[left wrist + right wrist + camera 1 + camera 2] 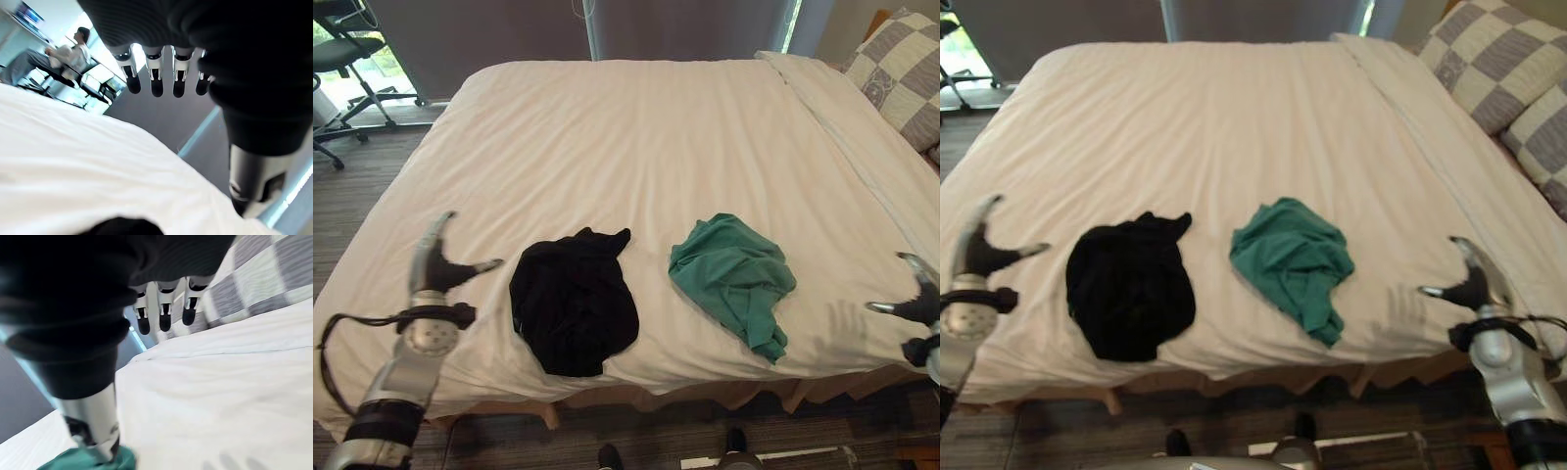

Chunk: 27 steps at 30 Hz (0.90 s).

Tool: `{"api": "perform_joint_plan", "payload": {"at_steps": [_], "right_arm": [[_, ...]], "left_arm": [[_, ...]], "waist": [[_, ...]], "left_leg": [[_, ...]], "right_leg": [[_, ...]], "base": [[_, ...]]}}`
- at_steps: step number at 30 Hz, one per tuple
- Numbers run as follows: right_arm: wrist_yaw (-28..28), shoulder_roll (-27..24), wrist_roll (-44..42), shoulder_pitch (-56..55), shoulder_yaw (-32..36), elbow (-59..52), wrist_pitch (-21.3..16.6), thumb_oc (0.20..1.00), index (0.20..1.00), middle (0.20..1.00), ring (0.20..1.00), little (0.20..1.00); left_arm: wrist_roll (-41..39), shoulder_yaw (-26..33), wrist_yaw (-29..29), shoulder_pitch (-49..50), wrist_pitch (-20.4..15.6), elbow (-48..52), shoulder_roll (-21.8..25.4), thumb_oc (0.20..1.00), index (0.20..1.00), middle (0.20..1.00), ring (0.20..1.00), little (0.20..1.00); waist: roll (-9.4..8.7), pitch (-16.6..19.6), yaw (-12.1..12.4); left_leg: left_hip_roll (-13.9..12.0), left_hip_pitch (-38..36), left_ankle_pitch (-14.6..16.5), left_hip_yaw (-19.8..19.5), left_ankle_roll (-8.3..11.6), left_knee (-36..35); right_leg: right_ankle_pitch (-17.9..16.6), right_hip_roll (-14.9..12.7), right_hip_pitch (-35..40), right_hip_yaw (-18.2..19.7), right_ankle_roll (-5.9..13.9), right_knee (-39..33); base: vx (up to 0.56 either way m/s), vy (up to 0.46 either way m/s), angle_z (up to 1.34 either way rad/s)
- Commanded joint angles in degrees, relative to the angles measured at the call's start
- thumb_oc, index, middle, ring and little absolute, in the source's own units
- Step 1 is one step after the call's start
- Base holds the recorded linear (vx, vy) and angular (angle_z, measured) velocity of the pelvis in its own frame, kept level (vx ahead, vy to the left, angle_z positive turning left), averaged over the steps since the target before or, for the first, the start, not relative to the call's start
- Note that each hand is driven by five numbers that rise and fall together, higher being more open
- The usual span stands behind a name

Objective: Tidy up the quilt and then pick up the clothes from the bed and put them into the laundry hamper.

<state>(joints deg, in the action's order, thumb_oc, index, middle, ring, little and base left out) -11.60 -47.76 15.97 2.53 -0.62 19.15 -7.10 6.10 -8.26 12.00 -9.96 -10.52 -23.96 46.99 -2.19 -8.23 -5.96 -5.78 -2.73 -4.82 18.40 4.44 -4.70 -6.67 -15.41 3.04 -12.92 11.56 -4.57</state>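
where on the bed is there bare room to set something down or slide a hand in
The quilt is bare from the two garments back to the far edge. A bare strip separates the black garment from the green garment. The near edge is crowded: both garments, the left hand and right hand.

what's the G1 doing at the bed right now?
Nothing is grasped. The quilt lies spread flat, with a black garment and a green garment lying apart near its front edge. The left hand and right hand hover open at either side, holding nothing.
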Motion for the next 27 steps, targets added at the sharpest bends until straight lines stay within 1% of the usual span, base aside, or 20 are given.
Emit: {"api": "perform_joint_plan", "payload": {"at_steps": [1,3,5,7,9,11,12,13,14,15,17,19,20,21,22,24,25,27], "right_arm": [[-0.69,-1.86,1.99,8.85,-3.11,-2.9,-0.77,1.0,1.0,1.0,1.0,1.0],[-0.41,-1.79,2.32,12.59,-6.55,-3.37,-0.29,1.0,1.0,1.0,1.0,1.0],[-0.28,-1.56,2.56,15.85,-9.28,-4.87,0.03,1.0,1.0,1.0,1.0,1.0],[-0.4,-1.49,2.52,18.05,-10.95,-5.68,0.31,1.0,1.0,1.0,1.0,1.0],[-0.44,-1.81,2.3,21.23,-13.23,-5.79,0.51,1.0,1.0,1.0,1.0,1.0],[-0.52,-2.84,2.7,24.45,-15.31,-4.95,0.76,1.0,1.0,1.0,1.0,1.0],[-0.35,-3.48,3.23,26.22,-16.36,-4.98,0.99,1.0,1.0,1.0,1.0,1.0],[-0.11,-3.89,3.5,27.84,-17.47,-5.06,1.06,1.0,1.0,1.0,1.0,1.0],[0.26,-4.41,3.58,29.42,-18.54,-4.45,1.41,1.0,1.0,1.0,1.0,1.0],[0.64,-5.07,3.77,31.29,-19.87,-4.01,1.68,1.0,1.0,1.0,1.0,1.0],[1.2,-5.18,3.98,36.03,-23.31,-1.11,2.44,1.0,1.0,1.0,1.0,1.0],[2.37,-4.13,3.35,41.05,-28.11,4.14,2.89,1.0,1.0,1.0,1.0,1.0],[3.81,-2.04,2.22,44.26,-31.29,11.85,3.74,1.0,1.0,1.0,1.0,1.0],[3.75,-1.92,2.17,44.6,-31.57,12.09,3.65,1.0,1.0,1.0,1.0,1.0],[4.44,-0.5,1.47,46.26,-33.26,16.78,3.87,1.0,1.0,1.0,1.0,1.0],[6.6,2.9,-0.83,47.94,-34.25,26.44,4.78,1.0,1.0,1.0,1.0,1.0],[7.32,3.97,-1.54,48.19,-34.2,29.82,5.03,0.2,0.2,0.2,0.2,0.2],[9.13,6.09,-3.1,46.6,-33.12,34.7,5.89,0.2,0.2,0.2,0.2,0.2]], "left_arm": [[5.55,-1.21,-0.98,-9.33,1.37,-2.82,-1.23,1.0,1.0,1.0,1.0,1.0],[8.79,-5.17,-1.04,-12.8,3.86,-6.73,-3.49,1.0,1.0,1.0,1.0,1.0],[12.85,-8.75,-0.89,-17.21,6.93,-12.9,-6.5,1.0,1.0,1.0,1.0,1.0],[15.83,-10.91,-1.27,-19.88,8.79,-18.34,-8.72,1.0,1.0,1.0,1.0,1.0],[18.56,-13.28,-1.9,-22.83,10.61,-27.25,-11.12,1.0,1.0,1.0,1.0,1.0],[20.15,-14.18,-2.75,-23.67,12.14,-32.1,-12.94,1.0,1.0,1.0,1.0,1.0],[20.44,-13.84,-3.3,-23.11,12.71,-34.07,-13.3,0.821,0.821,0.821,0.821,0.821],[19.31,-13.37,-3.49,-22.19,12.97,-36.14,-14.18,0.696,0.696,0.696,0.696,0.696],[18.39,-12.43,-3.51,-21.14,12.97,-37.88,-14.92,0.388,0.388,0.388,0.388,0.388],[17.35,-11.68,-3.58,-19.95,12.68,-38.52,-15.36,0.2,0.2,0.2,0.2,0.2],[14.31,-10.32,-3.44,-16.83,11.98,-39.84,-17.13,0.2,0.2,0.2,0.2,0.2],[10.21,-8.99,-3.31,-13.92,10.69,-38.31,-18.24,0.2,0.2,0.2,0.2,0.2],[6.02,-8.54,-3.08,-11.3,9.21,-35.3,-18.8,0.2,0.2,0.2,0.2,0.2],[6.01,-8.37,-3.09,-11.24,9.23,-35.24,-18.77,0.2,0.2,0.2,0.2,0.2],[3.68,-8.3,-3.2,-9.72,8.15,-32.19,-18.55,0.2,0.2,0.2,0.2,0.2],[-0.9,-7.61,-3.75,-7.02,6.31,-25.38,-17.83,0.2,0.2,0.2,0.2,0.2],[-2.49,-7.45,-4.21,-5.87,5.88,-22.65,-17.49,0.2,0.2,0.2,0.2,0.2],[-9.12,-5.44,-5.93,-2.87,3.83,-14.86,-16.91,0.2,0.2,0.2,0.2,0.2]], "waist": [[-1.55,-3.37,1.46],[-1.45,-5.27,1.54],[-1.4,-7.73,1.67],[-1.43,-9.55,1.89],[-1.35,-11.32,2.09],[-1.0,-12.44,2.42],[-0.72,-13.07,2.71],[-0.51,-13.67,3.22],[-0.3,-14.01,3.42],[-0.08,-14.21,3.7],[0.38,-14.62,4.47],[0.93,-15.07,5.02],[1.46,-15.67,6.05],[1.42,-15.6,5.88],[1.69,-15.8,6.52],[2.13,-15.93,7.73],[2.27,-15.81,8.23],[2.83,-15.71,9.38]], "left_leg": [[-4.74,-3.18,1.83,-0.96,4.37,-0.3],[-4.82,-2.16,1.25,-0.94,4.32,-0.3],[-4.85,-0.52,0.35,-1.01,4.23,-0.07],[-4.89,1.09,-0.28,-1.1,4.27,0.79],[-5.08,3.6,-0.25,-1.26,4.39,3.05],[-5.43,5.56,-0.18,-1.58,4.58,4.82],[-5.6,6.33,-0.2,-1.59,4.71,5.37],[-5.69,6.97,-0.35,-1.66,4.83,5.6],[-5.81,7.8,-0.57,-1.81,4.98,5.89],[-5.94,8.61,-0.8,-1.86,5.1,6.09],[-6.17,10.23,-1.29,-2.02,5.36,6.4],[-6.39,11.48,-1.66,-2.37,5.6,6.63],[-6.54,11.88,-1.67,-2.86,5.75,6.91],[-6.49,12.1,-1.89,-2.89,5.7,6.88],[-6.51,12.45,-2.05,-3.38,5.7,6.97],[-6.25,12.87,-2.28,-4.18,5.69,7.04],[-6.11,12.89,-2.37,-4.43,5.65,6.95],[-5.78,12.39,-2.32,-5.15,5.56,6.66]], "right_leg": [[-5.7,-1.99,-4.56,1.55,3.33,1.88],[-5.7,-1.95,-6.01,1.9,3.29,2.62],[-5.56,-1.93,-8.2,2.32,3.23,3.93],[-5.46,-2.09,-9.7,2.53,3.11,5.05],[-5.32,-2.45,-11.46,2.75,2.86,6.38],[-5.3,-2.81,-12.55,2.57,2.66,7.0],[-5.33,-2.9,-13.2,2.48,2.63,7.33],[-5.31,-3.05,-13.82,2.41,2.55,7.55],[-5.28,-3.12,-14.44,2.42,2.43,7.84],[-5.24,-3.15,-15.07,2.35,2.32,8.12],[-5.11,-3.37,-16.38,2.27,2.01,8.77],[-5.03,-3.53,-17.17,1.72,1.74,9.05],[-4.66,-3.63,-16.93,1.04,1.5,9.29],[-4.9,-3.65,-17.08,1.02,1.45,9.16],[-4.73,-3.71,-17.01,0.52,1.34,9.3],[-4.51,-3.98,-16.71,-0.44,1.24,9.64],[-4.48,-4.12,-16.44,-0.91,1.28,9.57],[-4.13,-4.48,-15.11,-2.36,1.5,9.65]], "base": [[-0.13,-0.01,0.0],[-0.13,-0.017,-0.02],[-0.16,-0.03,-0.04],[-0.13,-0.039,0.0],[-0.13,-0.057,0.03],[-0.1,-0.053,0.04],[-0.08,-0.05,-0.01],[-0.09,-0.049,-0.05],[-0.07,-0.045,-0.06],[-0.08,-0.036,-0.03],[-0.06,-0.032,0.03],[-0.05,-0.036,-0.01],[-0.04,-0.034,0.01],[-0.04,-0.039,0.04],[-0.03,-0.026,0.09],[-0.02,-0.024,0.17],[-0.01,0.0,0.27],[-0.01,0.03,0.29]]}}
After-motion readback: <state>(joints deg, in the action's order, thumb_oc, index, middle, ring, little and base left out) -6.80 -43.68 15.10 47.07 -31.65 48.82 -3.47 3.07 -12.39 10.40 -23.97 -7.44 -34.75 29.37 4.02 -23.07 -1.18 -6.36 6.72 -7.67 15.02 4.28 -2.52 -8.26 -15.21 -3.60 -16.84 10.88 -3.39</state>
